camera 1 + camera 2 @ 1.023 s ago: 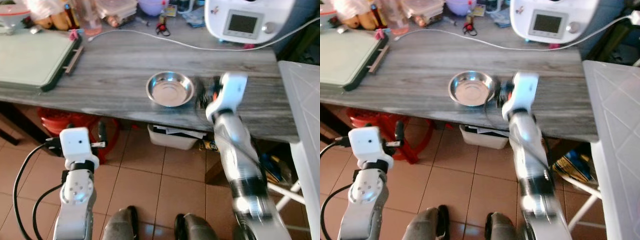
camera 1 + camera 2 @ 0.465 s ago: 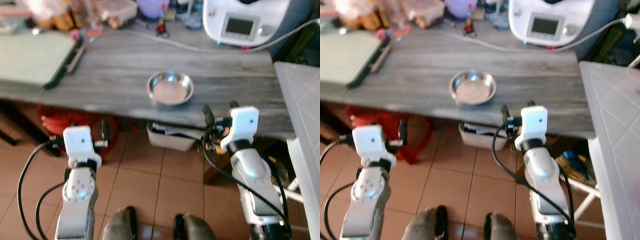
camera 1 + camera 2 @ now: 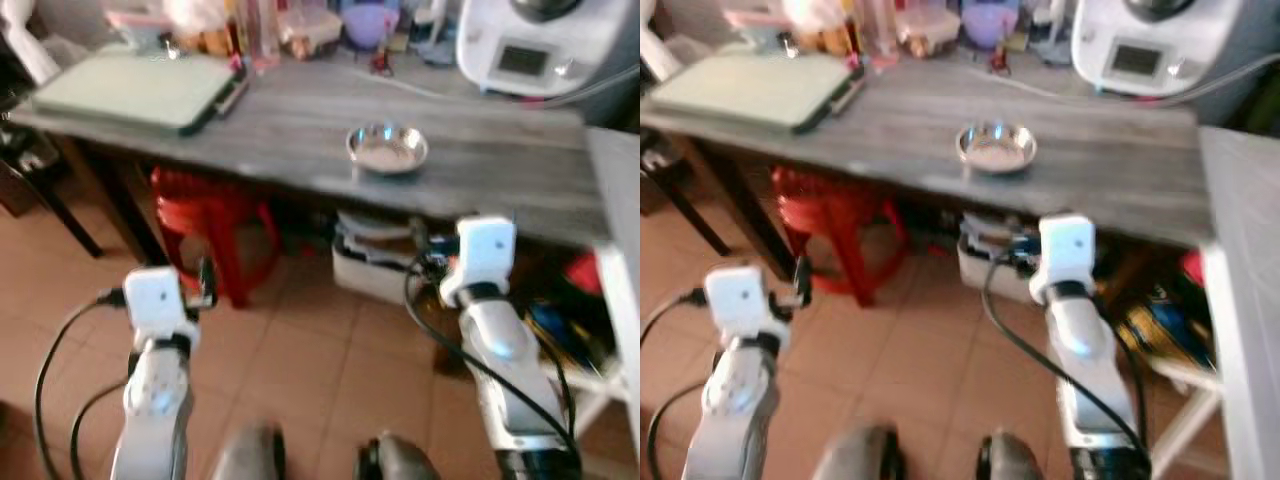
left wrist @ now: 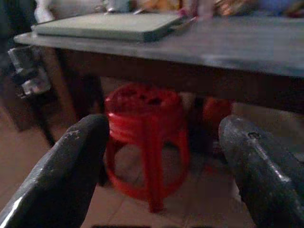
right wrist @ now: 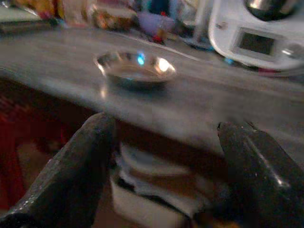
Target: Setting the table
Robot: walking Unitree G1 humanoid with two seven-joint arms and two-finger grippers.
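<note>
1. A shallow round stainless-steel bowl [image 3: 386, 148] sits on the long grey wood-grain table [image 3: 300, 120], near the table's front edge and toward its right half. It is the one piece of tableware laid out there, so I judge this much of the setting done.
2. Behind the bowl, at the table's far right, stands a white kitchen machine with a small display [image 3: 525, 45]. Far left of the bowl lies a flat pale-green board [image 3: 135, 88], and bottles and containers crowd the table's back edge, too blurred to name.
3. The right gripper [image 5: 161, 166] is in front of the table's front edge, well apart from the bowl, its two black fingers spread wide and holding nothing.
4. The left gripper [image 4: 161, 166] is high over the tiled floor, facing a red plastic stool [image 4: 145, 130] under the table; its fingers are also spread and empty.
5. No plate, cup or cutlery lies beside the bowl, so most of the setting looks still to do, starting with fetching another item.
</note>
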